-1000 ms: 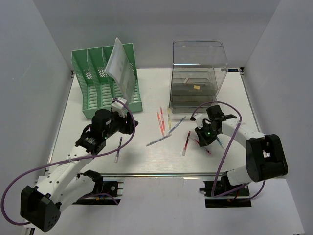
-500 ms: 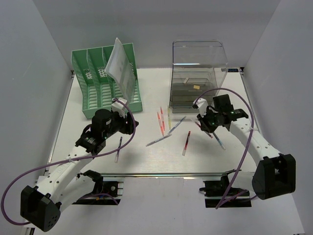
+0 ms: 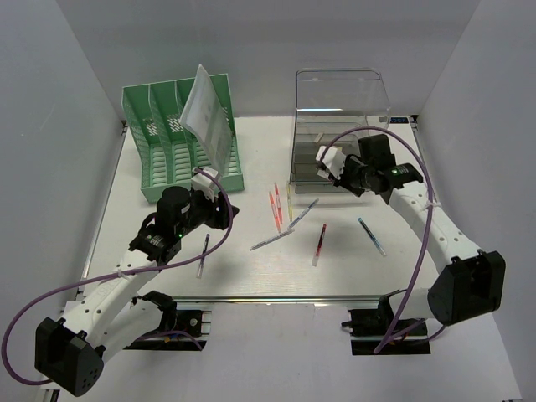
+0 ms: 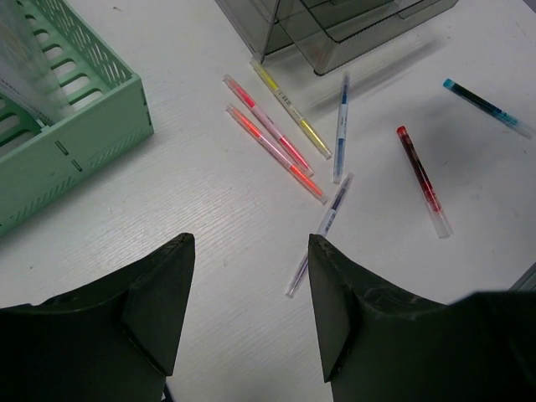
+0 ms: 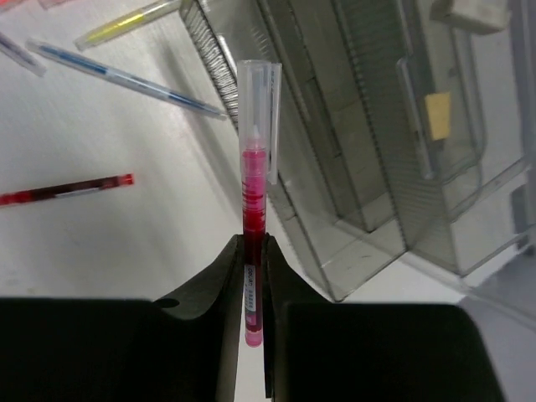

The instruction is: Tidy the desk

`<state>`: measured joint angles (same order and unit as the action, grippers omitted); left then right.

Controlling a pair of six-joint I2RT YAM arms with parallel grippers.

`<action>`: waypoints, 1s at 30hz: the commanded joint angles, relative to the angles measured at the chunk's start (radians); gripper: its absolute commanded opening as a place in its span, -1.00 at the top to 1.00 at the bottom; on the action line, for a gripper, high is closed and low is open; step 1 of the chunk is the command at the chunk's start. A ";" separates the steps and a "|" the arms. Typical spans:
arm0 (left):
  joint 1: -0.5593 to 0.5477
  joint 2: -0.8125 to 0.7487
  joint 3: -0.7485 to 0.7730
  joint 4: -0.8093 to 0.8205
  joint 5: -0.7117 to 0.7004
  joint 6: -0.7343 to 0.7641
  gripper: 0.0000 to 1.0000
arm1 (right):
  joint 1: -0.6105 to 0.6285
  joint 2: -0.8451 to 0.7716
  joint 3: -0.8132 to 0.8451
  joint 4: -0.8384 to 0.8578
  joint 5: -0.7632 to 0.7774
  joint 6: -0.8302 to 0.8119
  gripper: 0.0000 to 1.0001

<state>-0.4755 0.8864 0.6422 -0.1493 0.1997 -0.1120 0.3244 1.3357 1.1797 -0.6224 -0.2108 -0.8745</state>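
Right wrist view: the right gripper (image 5: 253,251) is clamped on the lower barrel of a red capped pen (image 5: 254,188). The clear cap points away from the fingers, towards the clear drawer box (image 5: 394,159). In the top external view that gripper hangs just in front of the box's drawers, above the desk (image 3: 260,151). The white desk lies under both arms, with a metal rail along its near edge. The green file rack (image 3: 149,191) stands at its far left, with a pale sheet (image 3: 205,113) leaning in it. The left gripper (image 4: 249,251) hovers near the rack with its jaws apart, holding nothing. Loose on the desk between the arms lie two pink pens (image 4: 276,141), a yellow pen (image 4: 291,110), a blue pen (image 4: 341,126), a second red pen (image 4: 419,180) and a teal pen (image 4: 486,107).
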 commanded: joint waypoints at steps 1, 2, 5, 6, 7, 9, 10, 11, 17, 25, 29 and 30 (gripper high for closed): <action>-0.005 -0.003 0.004 0.014 0.020 0.011 -0.33 | 0.018 0.023 0.051 0.065 0.070 -0.173 1.00; -0.005 -0.003 0.004 0.014 0.018 0.012 -0.32 | 0.021 0.037 0.055 0.073 0.080 -0.202 1.00; -0.005 0.002 0.004 0.013 0.014 0.015 -0.33 | 0.024 0.066 0.058 0.128 0.122 -0.290 1.00; -0.005 0.002 0.004 0.013 0.015 0.017 -0.32 | 0.027 0.072 0.061 0.131 0.120 -0.309 1.00; -0.005 0.002 0.004 0.014 0.014 0.017 -0.33 | 0.025 0.088 0.064 0.135 0.120 -0.346 1.00; -0.005 0.002 0.004 0.013 0.017 0.018 -0.33 | 0.027 0.109 0.080 0.145 0.123 -0.368 1.00; -0.005 0.002 0.004 0.014 0.017 0.018 -0.33 | 0.030 0.118 0.089 0.142 0.119 -0.398 1.00; -0.005 0.002 0.005 0.014 0.021 0.018 -0.33 | 0.028 0.140 0.100 0.142 0.117 -0.409 1.00; -0.005 0.002 0.005 0.016 0.032 0.015 -0.33 | 0.028 0.243 0.161 0.153 0.134 -0.446 1.00; -0.005 -0.003 0.004 0.017 0.037 0.017 -0.34 | 0.033 0.319 0.210 0.139 0.162 -0.434 0.59; -0.005 -0.004 0.004 0.016 0.038 0.015 -0.34 | 0.031 0.318 0.213 0.139 0.165 -0.413 0.38; -0.005 -0.003 0.004 0.017 0.037 0.017 -0.34 | 0.030 0.318 0.215 0.136 0.166 -0.412 0.37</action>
<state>-0.4755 0.8940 0.6422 -0.1493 0.2218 -0.1040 0.3500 1.6619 1.3464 -0.4911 -0.0544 -1.2572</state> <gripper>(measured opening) 0.668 0.307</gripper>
